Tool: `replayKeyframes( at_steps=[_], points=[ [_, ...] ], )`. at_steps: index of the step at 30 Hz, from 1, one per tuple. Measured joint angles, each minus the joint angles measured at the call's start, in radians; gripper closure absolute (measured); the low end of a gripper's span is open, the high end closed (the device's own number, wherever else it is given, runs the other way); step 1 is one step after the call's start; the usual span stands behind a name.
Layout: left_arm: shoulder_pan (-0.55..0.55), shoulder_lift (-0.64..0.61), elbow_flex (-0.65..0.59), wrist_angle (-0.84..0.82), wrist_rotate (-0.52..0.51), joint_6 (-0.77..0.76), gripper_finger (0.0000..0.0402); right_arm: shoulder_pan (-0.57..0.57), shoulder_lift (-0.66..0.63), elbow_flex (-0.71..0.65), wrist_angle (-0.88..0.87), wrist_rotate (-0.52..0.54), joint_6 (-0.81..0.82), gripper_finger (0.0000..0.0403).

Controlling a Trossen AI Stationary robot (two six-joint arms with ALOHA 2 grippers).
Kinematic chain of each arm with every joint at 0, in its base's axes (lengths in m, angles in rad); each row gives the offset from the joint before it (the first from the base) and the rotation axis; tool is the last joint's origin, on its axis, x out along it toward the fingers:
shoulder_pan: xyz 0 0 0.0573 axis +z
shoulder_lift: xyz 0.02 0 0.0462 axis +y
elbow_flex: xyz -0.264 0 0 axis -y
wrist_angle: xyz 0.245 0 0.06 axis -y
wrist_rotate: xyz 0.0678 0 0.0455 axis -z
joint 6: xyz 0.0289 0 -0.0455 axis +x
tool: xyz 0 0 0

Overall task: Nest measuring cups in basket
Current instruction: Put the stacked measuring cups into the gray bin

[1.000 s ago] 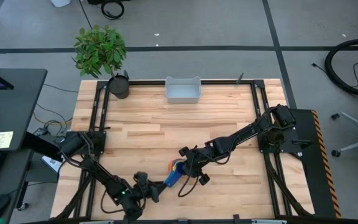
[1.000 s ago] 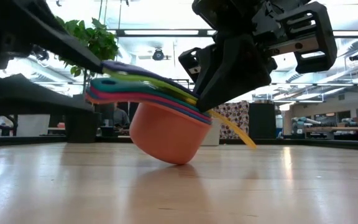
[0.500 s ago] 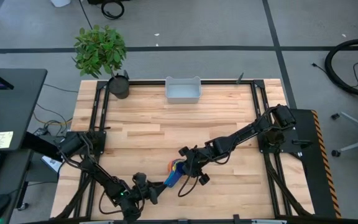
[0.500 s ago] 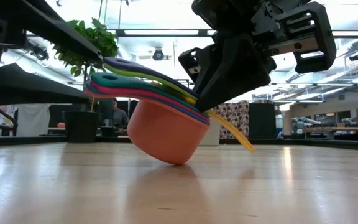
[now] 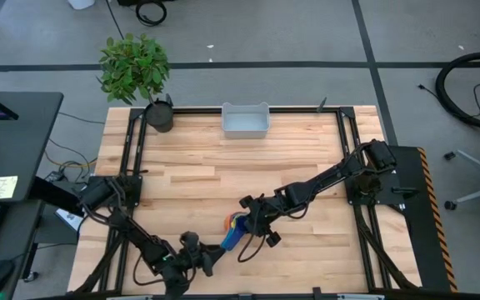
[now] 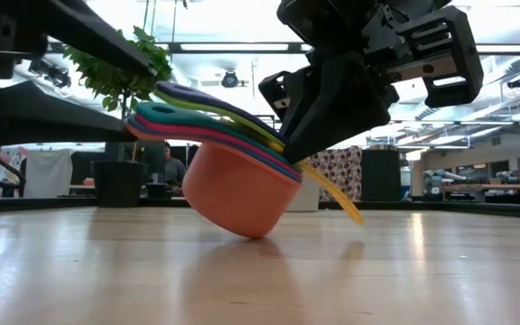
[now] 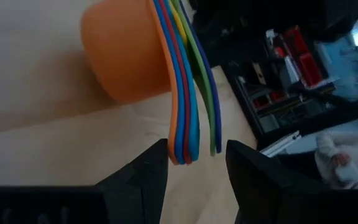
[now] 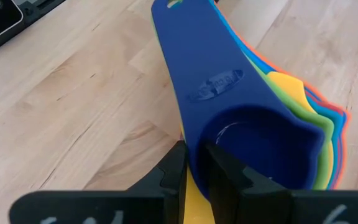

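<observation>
The measuring cups (image 6: 233,167) sit nested as 1 stack, tilted on the orange outer bowl, toward 6 o'clock on the table (image 5: 223,179) in the high view. The right gripper (image 5: 252,223) pinches the stack at its rim, jaws narrowed on the plastic. Over the last second the stack has barely shifted. What changed is the left gripper (image 7: 194,163): in the low view its dark fingers have drawn slightly back from the fanned handles, jaws part open with the handle ends between their tips. I judge nesting is done and the right arm now has sole charge. The basket (image 5: 245,122) waits at 12 o'clock, well apart, beside the plant pot (image 5: 159,115).
</observation>
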Motion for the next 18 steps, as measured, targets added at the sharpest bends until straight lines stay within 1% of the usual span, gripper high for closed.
replayKeyframes(
  at_steps=[4, 6, 14, 18],
  points=[
    [0.021, 0.000, 0.000, 0.028, 0.049, 0.065, 0.0235, -0.005, 0.000, 0.000, 0.000, 0.000, 0.000, 0.0348],
    [0.030, 0.000, 0.000, 0.031, 0.062, 0.073, 0.0235, -0.005, 0.000, 0.000, 0.000, 0.000, 0.000, 0.0348],
    [0.047, 0.000, 0.000, 0.027, 0.068, 0.078, 0.0235, -0.005, 0.000, 0.000, 0.000, 0.002, 0.000, 0.0348],
    [0.054, 0.000, 0.000, 0.028, 0.068, 0.110, 0.0235, -0.005, 0.000, 0.000, 0.000, 0.003, 0.000, 0.0348]
  ],
)
